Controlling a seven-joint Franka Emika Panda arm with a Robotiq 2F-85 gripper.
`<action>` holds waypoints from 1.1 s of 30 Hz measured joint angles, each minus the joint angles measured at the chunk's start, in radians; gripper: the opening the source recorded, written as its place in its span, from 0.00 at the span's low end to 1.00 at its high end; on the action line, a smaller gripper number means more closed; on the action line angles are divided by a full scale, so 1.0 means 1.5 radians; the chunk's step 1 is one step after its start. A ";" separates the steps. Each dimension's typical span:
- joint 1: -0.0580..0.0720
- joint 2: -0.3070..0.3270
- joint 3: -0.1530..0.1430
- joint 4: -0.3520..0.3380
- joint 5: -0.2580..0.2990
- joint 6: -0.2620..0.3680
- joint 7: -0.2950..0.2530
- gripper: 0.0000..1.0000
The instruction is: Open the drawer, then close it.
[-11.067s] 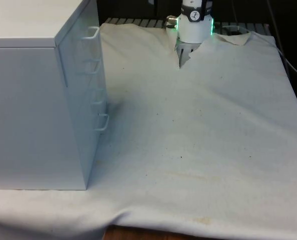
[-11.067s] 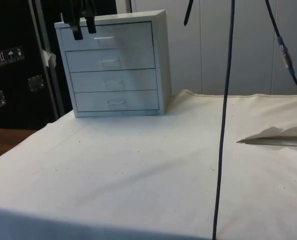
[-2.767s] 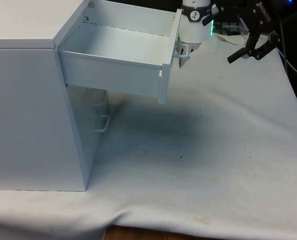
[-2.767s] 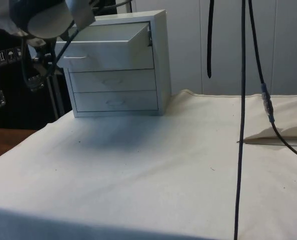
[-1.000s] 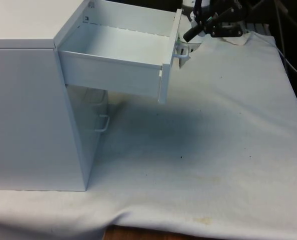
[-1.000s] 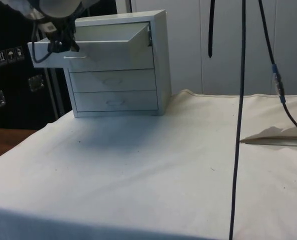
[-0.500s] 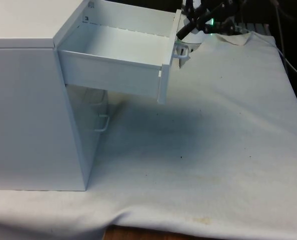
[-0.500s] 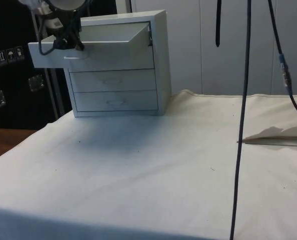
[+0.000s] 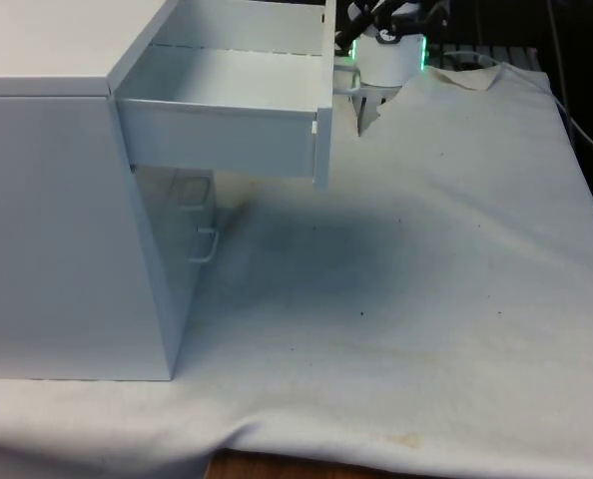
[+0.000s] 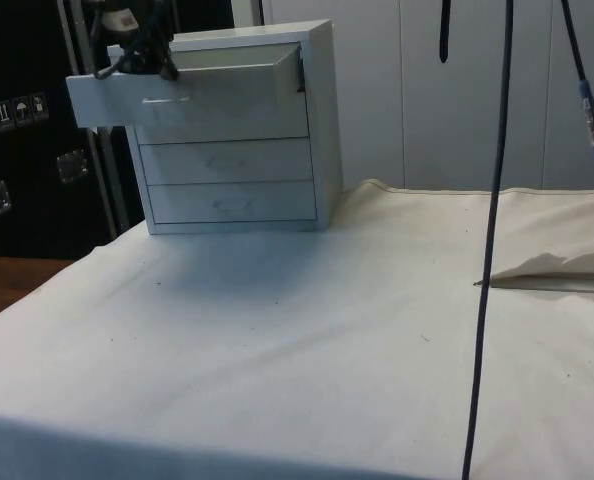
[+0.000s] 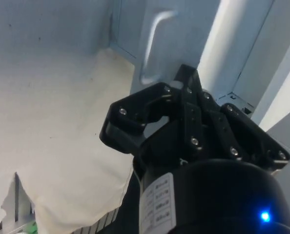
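A white chest of drawers (image 9: 67, 200) stands at the front view's left. Its top drawer (image 9: 227, 125) is pulled out, with an empty interior. My black gripper (image 9: 361, 18) is shut with nothing in it. It sits against the upper part of the drawer front, just above the wire handle (image 9: 344, 88). In the side view the gripper (image 10: 142, 50) meets the top edge of the drawer front (image 10: 207, 95), over the handle (image 10: 159, 101). In the wrist view the closed fingertips (image 11: 186, 75) point at the drawer front beside the handle (image 11: 152, 44).
The lower drawers (image 10: 227, 160) are closed, and one of their handles (image 9: 205, 244) sticks out under the open drawer. Dark cables (image 10: 492, 250) hang in front of the side view. The white cloth (image 9: 426, 279) is rumpled at its far edge (image 9: 466, 80).
The gripper has swung in from the front view's right onto the drawer front. The drawer has slid partly back into the chest over the last half second.
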 measured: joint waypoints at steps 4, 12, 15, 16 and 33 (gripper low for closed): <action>-0.005 -0.002 -0.009 0.000 -0.002 0.001 -0.015 0.00; -0.015 -0.004 -0.012 0.000 -0.001 0.007 -0.027 0.00; -0.015 -0.011 -0.007 0.004 0.003 0.007 -0.026 0.00; -0.015 -0.011 -0.007 0.004 0.003 0.007 -0.026 0.00; -0.015 -0.011 0.035 0.013 0.043 0.009 0.018 0.00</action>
